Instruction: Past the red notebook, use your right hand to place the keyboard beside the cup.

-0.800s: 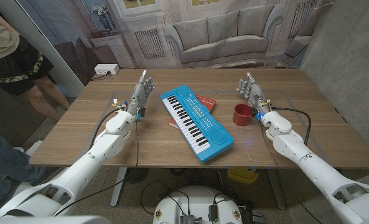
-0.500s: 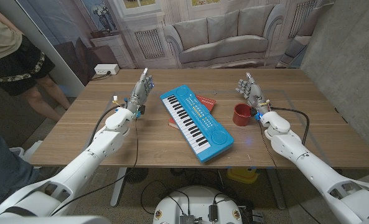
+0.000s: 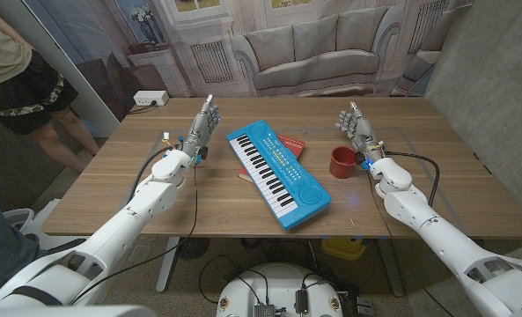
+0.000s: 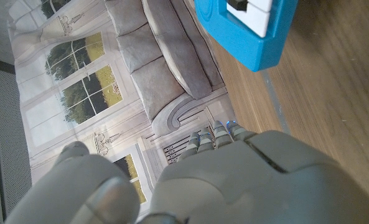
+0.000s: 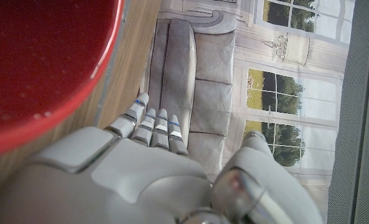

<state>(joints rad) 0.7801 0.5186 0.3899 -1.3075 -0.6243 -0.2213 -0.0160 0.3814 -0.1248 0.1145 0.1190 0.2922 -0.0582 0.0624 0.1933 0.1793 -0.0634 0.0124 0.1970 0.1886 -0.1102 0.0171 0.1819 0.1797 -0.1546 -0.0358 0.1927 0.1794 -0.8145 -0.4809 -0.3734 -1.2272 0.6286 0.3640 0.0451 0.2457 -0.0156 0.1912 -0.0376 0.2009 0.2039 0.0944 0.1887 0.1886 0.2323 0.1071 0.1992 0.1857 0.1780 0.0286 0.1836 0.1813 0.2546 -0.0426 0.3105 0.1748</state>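
Note:
A blue toy keyboard [image 3: 276, 173] lies diagonally in the middle of the table, its far end over a red notebook [image 3: 287, 146]. A red cup [image 3: 342, 161] stands to the keyboard's right, a small gap between them. My right hand [image 3: 356, 129] stands just beyond and right of the cup, fingers straight and apart, holding nothing. My left hand [image 3: 201, 129] stands left of the keyboard, fingers forward and apart, empty. The keyboard's corner [image 4: 246, 31] is in the left wrist view; the cup's red wall [image 5: 41, 56] sits close beside my right hand [image 5: 140, 168].
The wooden table [image 3: 128, 189] has bare wood on both sides of the keyboard. A person [image 3: 18, 79] stands beyond the table's left corner. A backdrop printed with a sofa [image 3: 313, 57] hangs behind the far edge.
My left hand has shifted slightly away along the table. The keyboard, cup, notebook and right hand have not moved.

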